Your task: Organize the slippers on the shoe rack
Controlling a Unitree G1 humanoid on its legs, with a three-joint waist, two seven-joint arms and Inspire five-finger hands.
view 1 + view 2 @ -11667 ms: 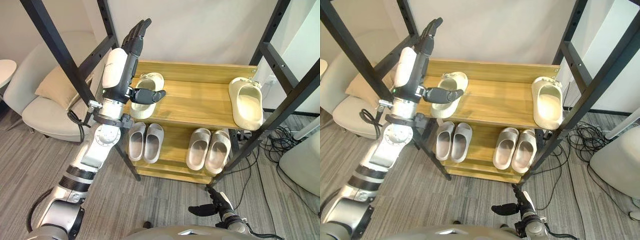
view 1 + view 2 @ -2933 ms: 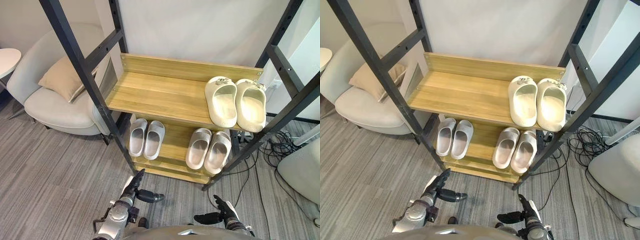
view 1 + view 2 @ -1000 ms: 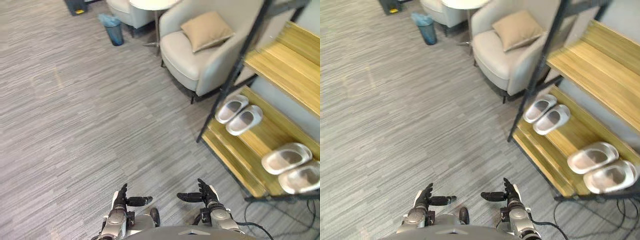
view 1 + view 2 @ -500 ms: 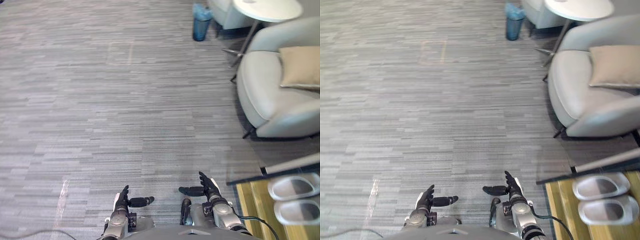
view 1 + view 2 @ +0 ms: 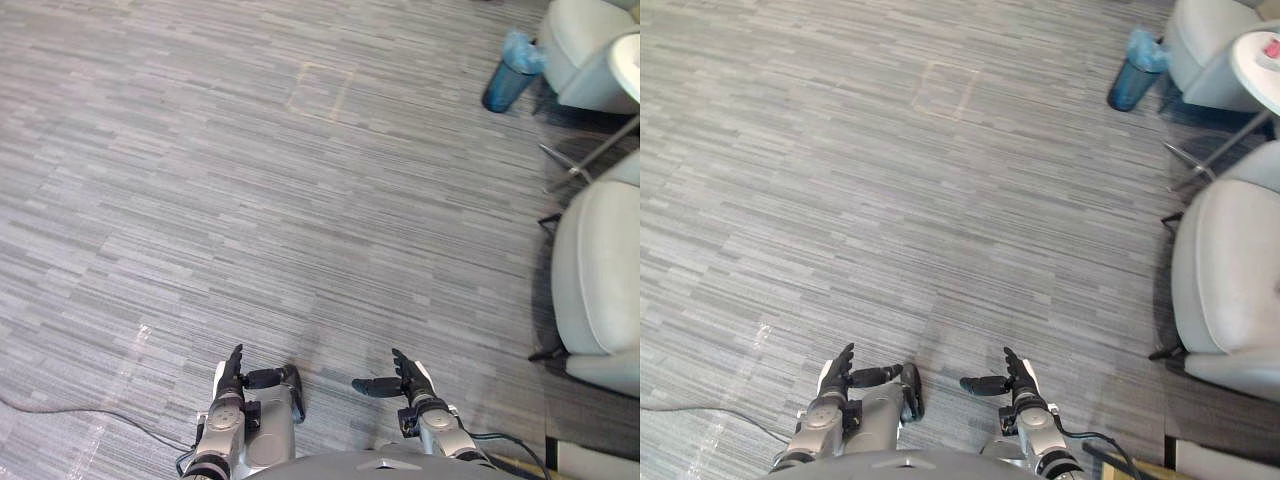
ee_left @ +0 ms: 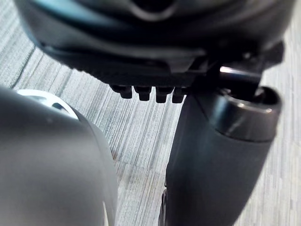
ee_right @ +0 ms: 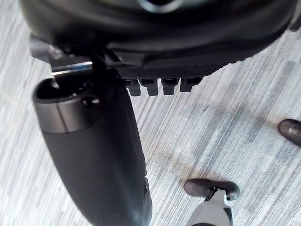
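left hand [image 5: 233, 382] bottom edge, left of centre: fingers straight, thumb out, empty | right hand [image 5: 411, 382] bottom edge, right of centre: fingers straight, empty | grey carpet [image 5: 250, 180] | pale armchair [image 5: 600, 270] right edge | blue bin [image 5: 510, 70] upper right | round table [image 5: 1260, 55] top right corner

A blue bin [image 5: 511, 70] stands on the grey carpet floor [image 5: 250, 180] at far right, behind a pale upholstered armchair [image 5: 600, 275], beside a round white table [image 5: 1262, 55].

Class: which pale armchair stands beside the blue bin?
The farther pale armchair, next to the blue bin; the nearer armchair stands apart from it.
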